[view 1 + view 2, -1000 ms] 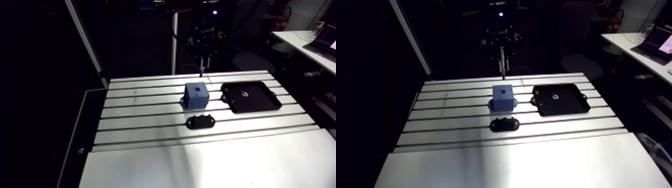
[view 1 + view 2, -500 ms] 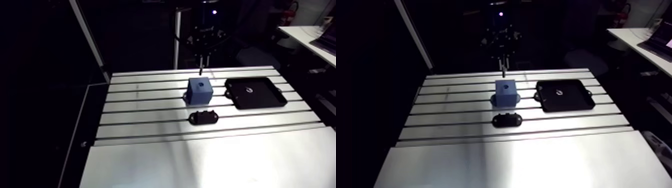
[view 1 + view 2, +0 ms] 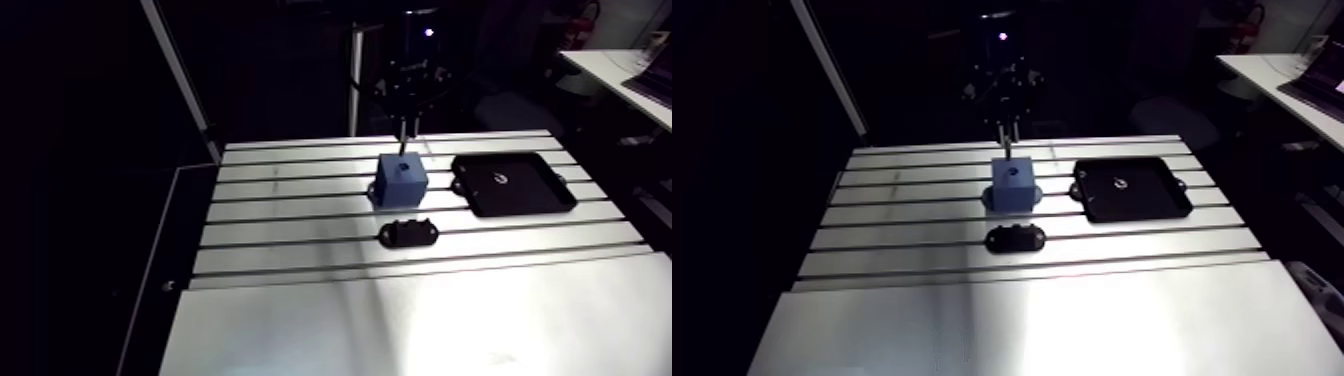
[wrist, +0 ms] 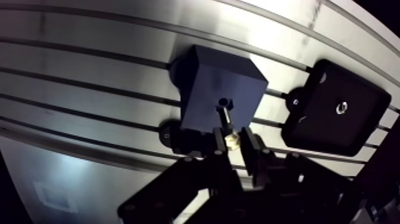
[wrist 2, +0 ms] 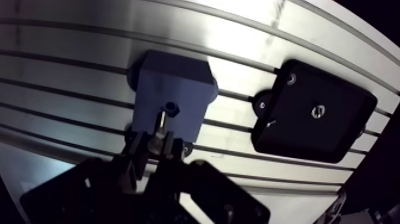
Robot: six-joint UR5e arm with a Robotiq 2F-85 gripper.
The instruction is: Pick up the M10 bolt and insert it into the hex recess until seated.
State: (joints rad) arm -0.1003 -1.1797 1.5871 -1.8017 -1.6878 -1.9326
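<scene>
Black two-finger gripper (image 4: 233, 142) pinches the slim steel bolt (image 4: 225, 121) over the blue plastic block (image 4: 208, 83), flat black tray (image 4: 321, 128) just beside.

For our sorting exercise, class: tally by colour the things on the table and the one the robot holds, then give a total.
Blue: 1, the block
Black: 2, the tray and the small mount
Metallic: 4, the bolt and the three small parts on the tray
Total: 7
</scene>
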